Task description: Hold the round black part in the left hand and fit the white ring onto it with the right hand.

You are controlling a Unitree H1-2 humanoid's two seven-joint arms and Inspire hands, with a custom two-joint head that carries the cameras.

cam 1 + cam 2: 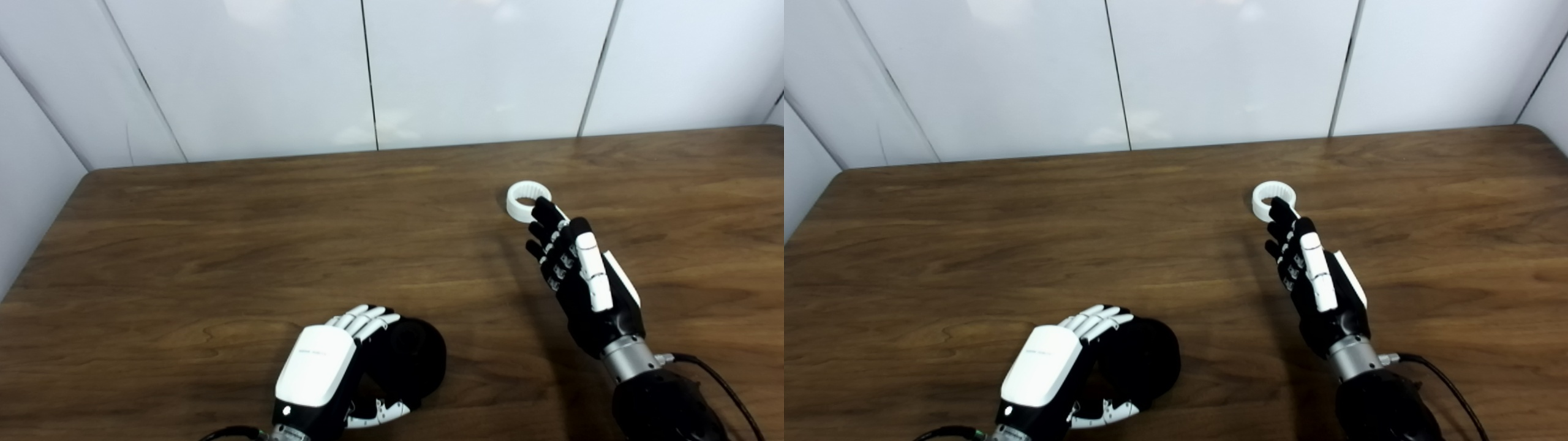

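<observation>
Across the whole view runs one dark wooden table (245, 245), backed by white wall panels (245, 73). Near its front edge sits the single round black part (416, 355), thick and matte, with the left hand (331, 367) wrapped around it, fingers curled over its top. Further back and to the right lies one small white ring (525, 201), flat on the wood. Its near rim is overlapped by the fingertips (542, 208) of the right hand (582, 275), whose fingers are stretched out and holding nothing.
</observation>
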